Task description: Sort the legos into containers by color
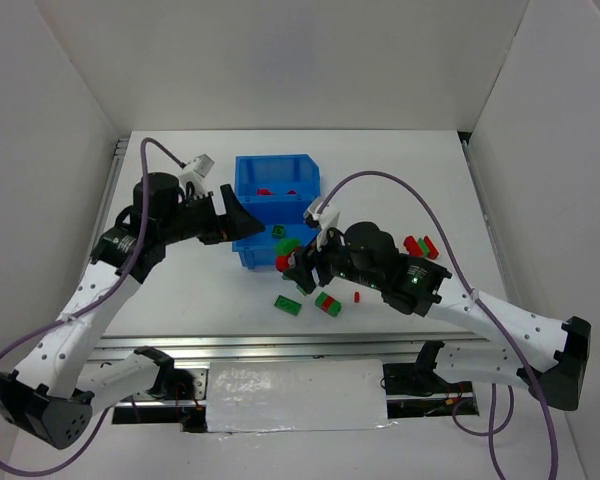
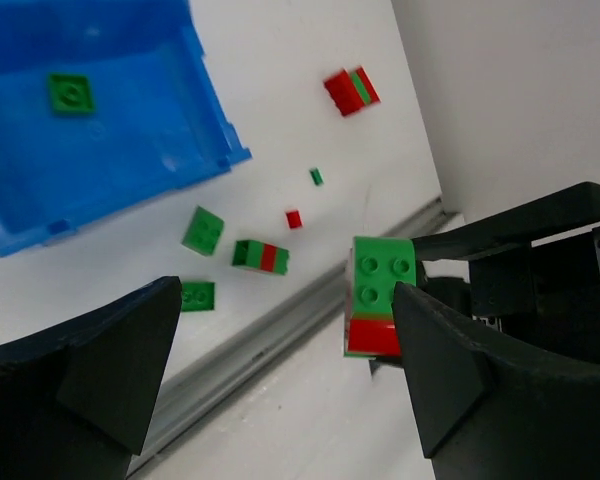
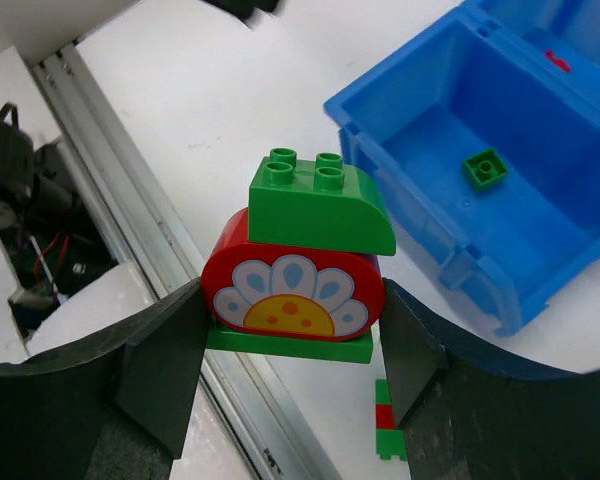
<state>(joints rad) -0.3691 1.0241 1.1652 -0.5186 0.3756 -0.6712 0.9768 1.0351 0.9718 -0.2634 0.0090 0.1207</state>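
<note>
Holding up a stacked plastic lego, a green curved brick over a red flower-printed block on a thin green plate, clamped between the fingers of the right gripper. Hovering over the white table, just off the near corner of the bright blue plastic two-compartment bin. Standing by close to the stack with the left gripper, spread wide and empty. Showing one green square brick in the near compartment and red pieces in the far one, with loose red and green bricks scattered on the table in front of the bin. Seemingly at the pulling-apart step, since a mixed-colour stack suits neither compartment. Calling next for closing the left gripper on the green top and tugging it free of the red block, with the right grip released briefly once the left closes.
</note>
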